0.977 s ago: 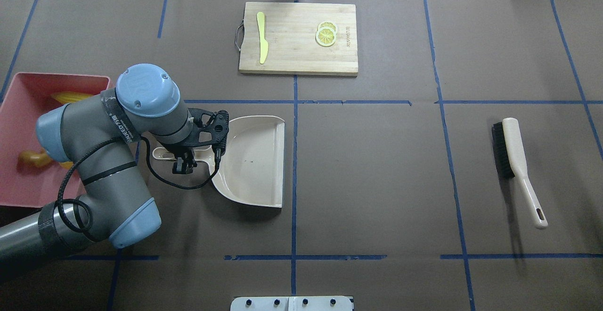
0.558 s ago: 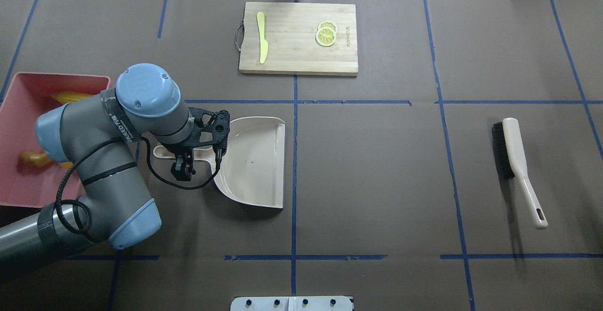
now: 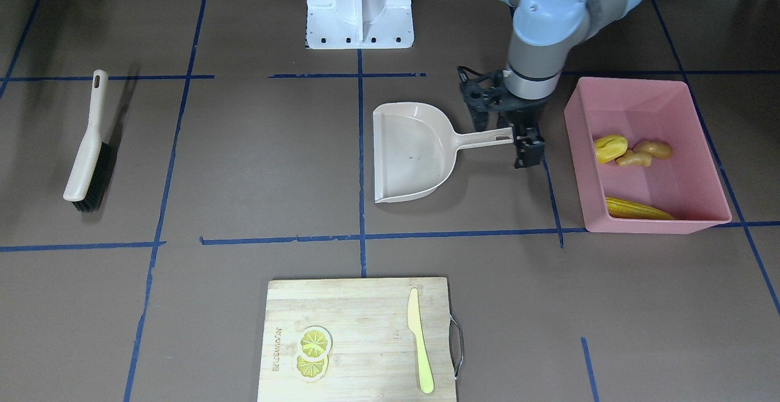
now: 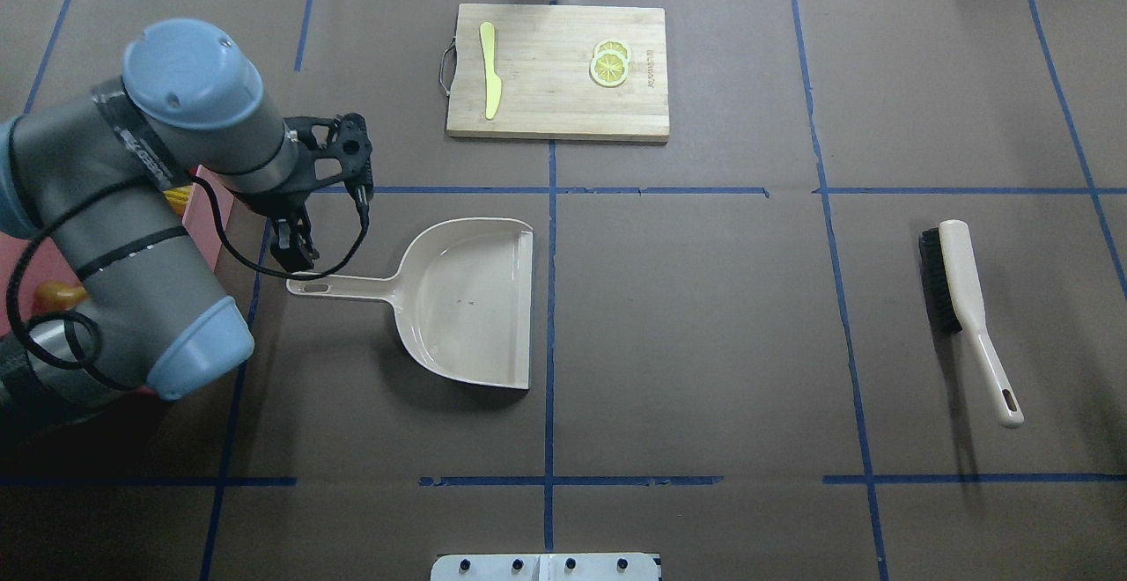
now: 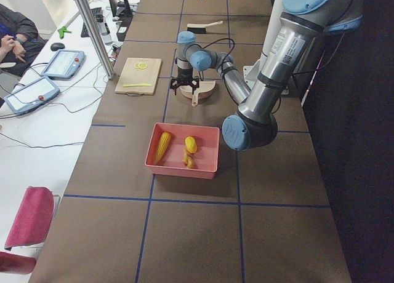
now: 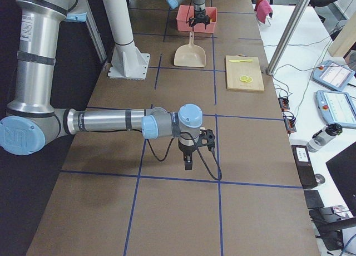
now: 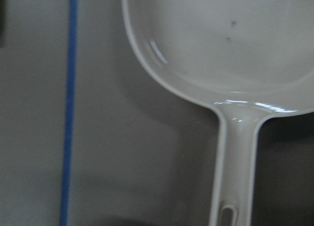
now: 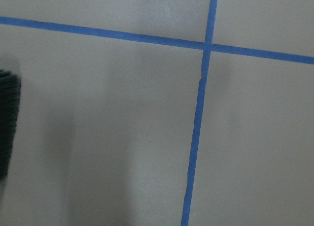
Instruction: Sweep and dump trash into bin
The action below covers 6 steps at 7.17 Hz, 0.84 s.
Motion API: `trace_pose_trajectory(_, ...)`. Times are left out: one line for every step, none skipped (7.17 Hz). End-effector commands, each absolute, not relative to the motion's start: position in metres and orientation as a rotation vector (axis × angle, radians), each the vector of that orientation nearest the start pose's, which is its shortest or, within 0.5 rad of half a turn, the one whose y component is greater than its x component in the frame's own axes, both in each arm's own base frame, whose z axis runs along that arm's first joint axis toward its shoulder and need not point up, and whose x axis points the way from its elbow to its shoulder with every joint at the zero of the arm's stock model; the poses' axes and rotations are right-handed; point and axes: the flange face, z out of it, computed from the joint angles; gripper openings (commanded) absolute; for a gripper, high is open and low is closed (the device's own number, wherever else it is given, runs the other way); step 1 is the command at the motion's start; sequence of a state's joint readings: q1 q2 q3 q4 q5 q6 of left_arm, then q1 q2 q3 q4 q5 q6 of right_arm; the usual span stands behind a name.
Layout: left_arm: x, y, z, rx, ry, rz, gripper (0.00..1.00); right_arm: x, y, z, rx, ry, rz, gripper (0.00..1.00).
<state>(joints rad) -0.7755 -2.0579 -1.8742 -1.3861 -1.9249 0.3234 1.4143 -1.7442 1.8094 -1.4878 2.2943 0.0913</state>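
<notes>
The pink bin [image 3: 646, 94] stands at the table's left end and holds the corn cob [image 3: 637, 209], the yellow potato-like lump [image 3: 610, 148] and the tan ginger root [image 3: 647, 153]. The beige dustpan [image 4: 467, 299] lies flat and empty on the table, its handle pointing toward the bin. My left gripper [image 4: 296, 251] hovers just beyond the handle's end, fully open and empty, between dustpan and bin. The left wrist view shows only the dustpan [image 7: 221, 39]. My right gripper [image 6: 187, 164] shows only in the exterior right view, low over bare table; it is empty, but I cannot tell how far open it is.
A beige brush [image 4: 960, 286] with black bristles lies at the right. A wooden cutting board [image 4: 555, 106] at the far middle carries lemon slices [image 4: 609, 63] and a yellow-green knife [image 4: 489, 70]. My left arm covers most of the bin in the overhead view.
My left gripper has left the dustpan handle and moved away toward the far left. The dustpan stays flat on the table, its handle now uncovered.
</notes>
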Motion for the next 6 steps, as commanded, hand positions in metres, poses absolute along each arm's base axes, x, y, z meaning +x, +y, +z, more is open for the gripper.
trace_pose_trajectory(0.286,-0.540,0.292,0.481,0.504,0.856,1.00,-0.002,-0.447,0.601,0.087,-0.732,-0.133,1.00)
trace_pose_trajectory(0.229,-0.554,0.328,0.416,0.509,0.738,1.00,-0.002,-0.448,0.601,0.088,-0.735,-0.140,1.00)
trace_pose_trajectory(0.162,-0.556,0.380,0.343,0.504,0.622,1.00,-0.002,-0.448,0.599,0.091,-0.738,-0.139,1.00)
trace_pose_trajectory(0.103,-0.558,0.418,0.302,0.484,0.519,1.00,-0.003,-0.448,0.597,0.094,-0.739,-0.141,1.00)
trace_pose_trajectory(0.056,-0.545,0.463,0.216,0.518,0.400,1.00,-0.003,-0.448,0.591,0.105,-0.740,-0.141,1.00)
trace_pose_trajectory(0.017,-0.529,0.511,0.135,0.541,0.301,1.00,-0.002,-0.447,0.584,0.115,-0.741,-0.142,1.00)
